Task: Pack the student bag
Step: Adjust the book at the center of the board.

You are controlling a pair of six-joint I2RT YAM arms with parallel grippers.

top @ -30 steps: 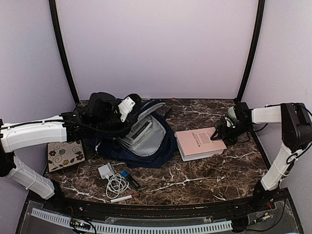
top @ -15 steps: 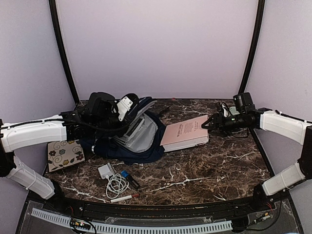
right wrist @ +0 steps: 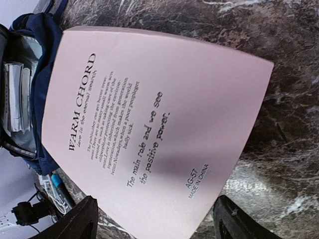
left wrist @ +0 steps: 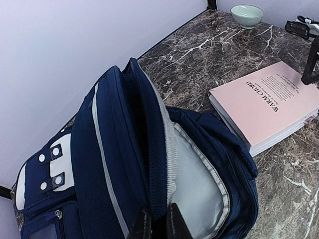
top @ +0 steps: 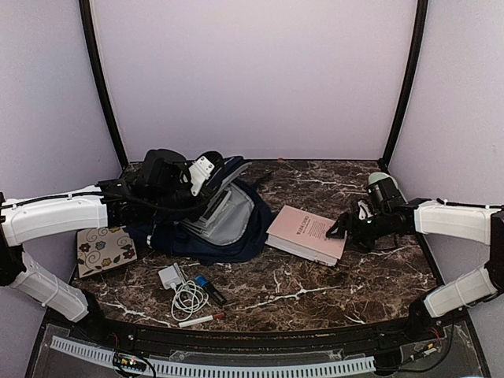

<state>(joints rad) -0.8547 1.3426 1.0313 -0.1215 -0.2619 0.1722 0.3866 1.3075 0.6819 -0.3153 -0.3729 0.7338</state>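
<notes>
The student bag (top: 236, 236), dark navy with a light grey lining, lies open at the left centre. My left gripper (top: 197, 179) is shut on the upper edge of its opening; in the left wrist view the fingers (left wrist: 142, 226) pinch the navy fabric of the bag (left wrist: 114, 149). A pink book (top: 305, 233) printed "WARM CHORD" lies flat on the table just right of the bag. My right gripper (top: 340, 230) is open at the book's right end. In the right wrist view its jaws stand wide apart (right wrist: 155, 214) on either side of the book's (right wrist: 149, 109) near corner.
A floral notebook (top: 106, 250) lies at the left. A white charger with cable (top: 181, 291), a black item with a blue end and a red-capped pen (top: 201, 319) lie at the front left. A green bowl (top: 381, 181) stands at the back right. Papers (right wrist: 15, 94) show inside the bag.
The right gripper carried the book left toward the bag, tilted up, then came back down. The book now lies flat and turned, nearer the bag. The left arm has not moved.
</notes>
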